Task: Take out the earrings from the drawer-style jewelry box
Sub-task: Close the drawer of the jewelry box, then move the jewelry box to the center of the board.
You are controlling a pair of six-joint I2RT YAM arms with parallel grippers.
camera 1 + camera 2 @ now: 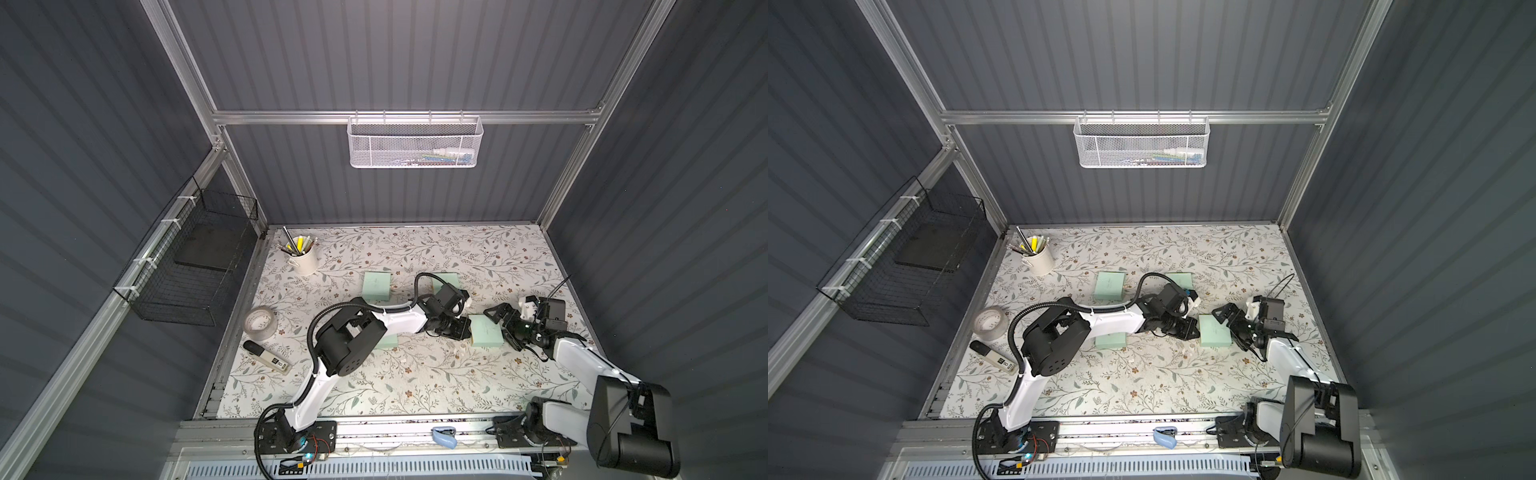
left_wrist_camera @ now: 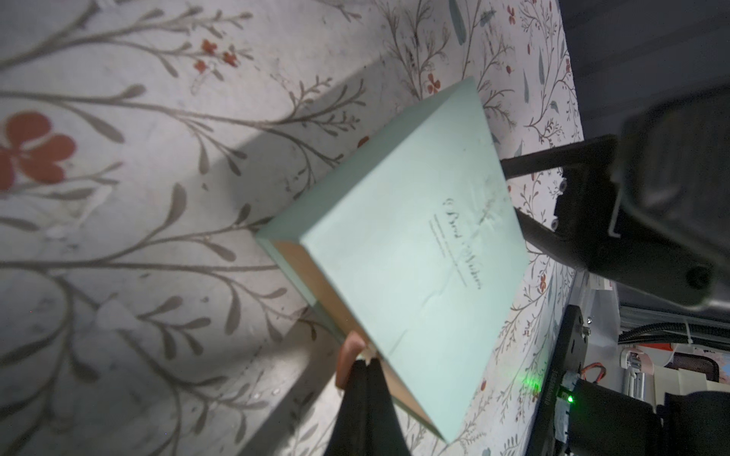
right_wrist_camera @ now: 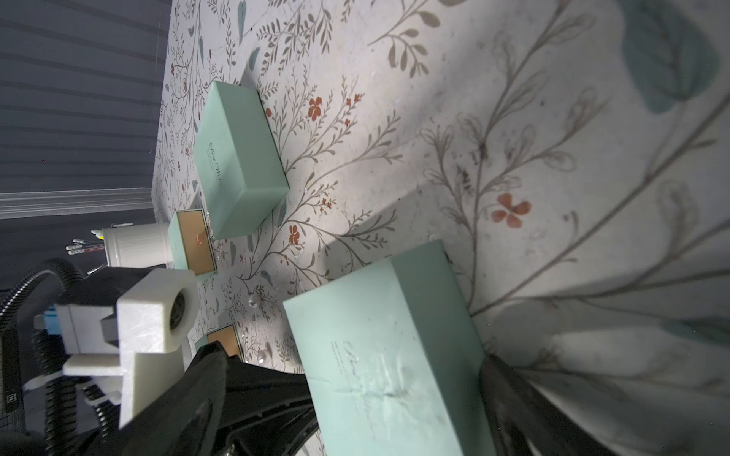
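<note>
A mint-green drawer-style jewelry box (image 1: 485,330) (image 2: 414,252) lies on the floral table between both arms. Its brown drawer end (image 2: 300,268) faces my left gripper (image 1: 464,330) (image 2: 367,361), which is shut on the drawer's small brown pull tab (image 2: 349,353). My right gripper (image 1: 503,328) (image 3: 355,379) is open wide at the opposite end, one finger on each side of the box (image 3: 387,355). The inside of the drawer is hidden. Tiny clear bits (image 3: 253,302) (image 3: 262,357) lie loose on the table beside the box, seen also in a top view.
Three more mint boxes lie nearby: one box (image 1: 377,286), one box (image 1: 444,279) behind the left wrist and one box (image 1: 390,340) under the left arm. A pen cup (image 1: 303,259), tape roll (image 1: 260,324) and marker (image 1: 268,358) stand at the left.
</note>
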